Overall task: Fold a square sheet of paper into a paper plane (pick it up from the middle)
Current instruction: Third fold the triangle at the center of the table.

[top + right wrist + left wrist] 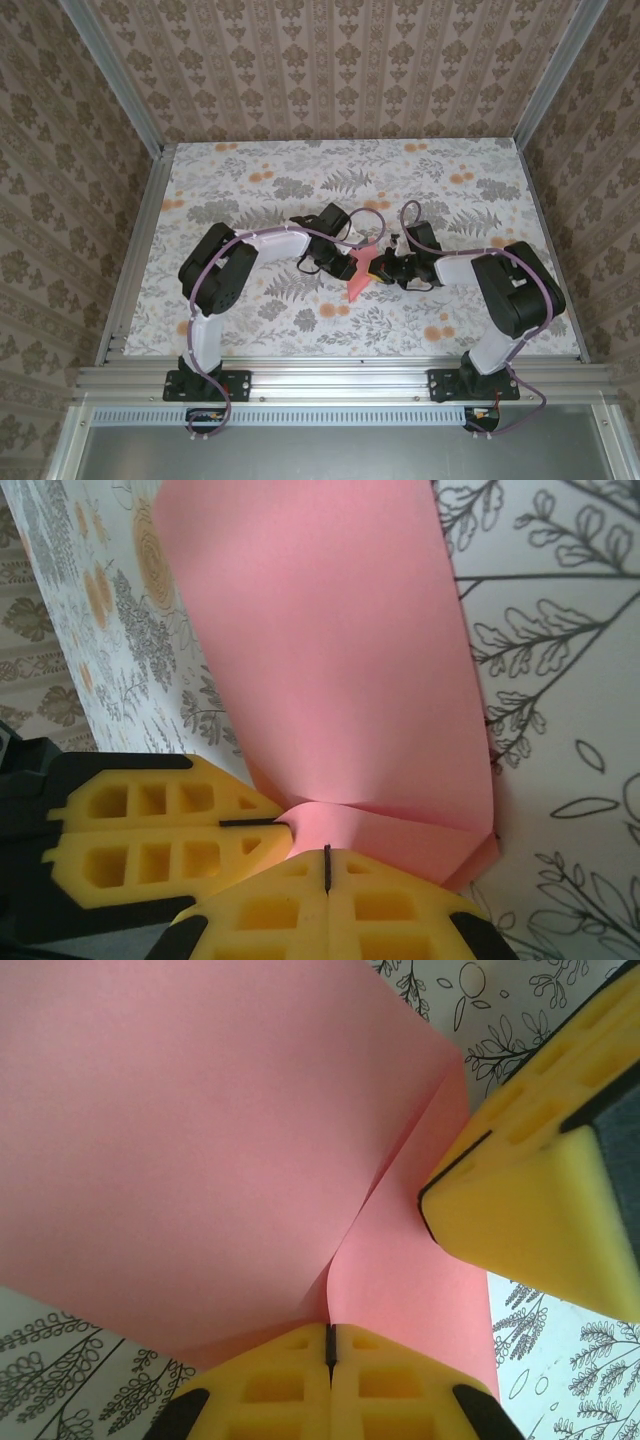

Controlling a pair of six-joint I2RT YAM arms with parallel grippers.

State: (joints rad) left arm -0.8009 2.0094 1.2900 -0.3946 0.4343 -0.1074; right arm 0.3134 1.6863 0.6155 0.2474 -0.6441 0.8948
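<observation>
In the centre of the overhead view, a thin salmon-pink paper sheet (360, 275), already folded into a narrow pointed shape, hangs above the grey floral-print table top (250, 190). Its long axis runs from the upper middle of that frame down to a tip aimed at the near aluminium rail (340, 375).

The left gripper (345, 262) meets the sheet from the left and the right gripper (385, 268) from the right, both at about the middle of its length. Neither arm is clearly nearer.

In the left wrist view the left gripper's yellow foam pads (300, 1380) are pressed together with the pink edge caught in their seam. The sheet (200, 1140) spreads to the upper left, its crease running up to the right. The right gripper (450, 1170) sits just beside it, shut on the same paper.

The right wrist view agrees: the right gripper (327, 865) is clamped on the sheet's (320, 660) lower fold, and the left gripper (255, 823) is almost touching it at lower left.

With the two grips so close together, any new fold probably needs one of them to let go first. Open table lies on all sides, widest toward the top of the overhead frame.
</observation>
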